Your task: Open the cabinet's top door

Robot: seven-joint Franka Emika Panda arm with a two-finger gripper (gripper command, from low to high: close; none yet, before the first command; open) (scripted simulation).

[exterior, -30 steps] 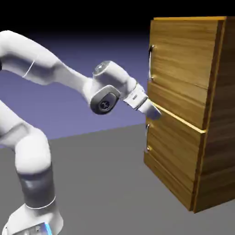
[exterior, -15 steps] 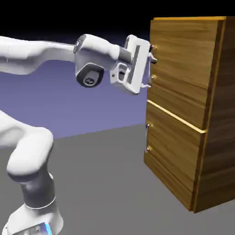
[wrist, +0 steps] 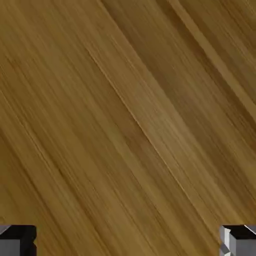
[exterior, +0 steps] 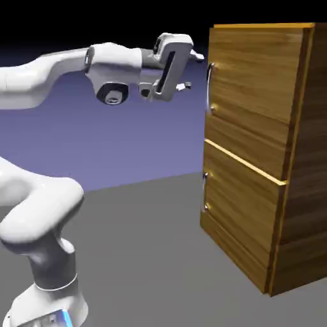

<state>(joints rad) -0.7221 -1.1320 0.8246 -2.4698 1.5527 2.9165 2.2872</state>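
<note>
The cabinet [exterior: 300, 211] stands at the exterior view's right, golden-brown wood with lighter edges. Its top door [exterior: 255, 83] is shut, and its slim vertical silver handle [exterior: 209, 86] runs along the door's left edge. My gripper [exterior: 193, 70] hovers at handle height, just left of the handle and clear of it. It is open, one finger above the other, with nothing between them. In the hand view diagonal wood grain of the top door [wrist: 128, 110] fills the picture. My gripper [wrist: 128, 242] shows only its two grey fingertips [wrist: 17, 240] in the bottom corners, set wide apart. No handle appears there.
Below the top door a lighter seam separates the lower door [exterior: 243, 217], which has its own short handle [exterior: 204, 190] at its left edge. The grey floor [exterior: 147, 255] spreads in front of the cabinet. My white arm [exterior: 51, 70] comes in from the left.
The hand has risen from the seam between the doors to the top handle's height. From close against the handle it has drawn back a little to the left. The jaws stayed open.
</note>
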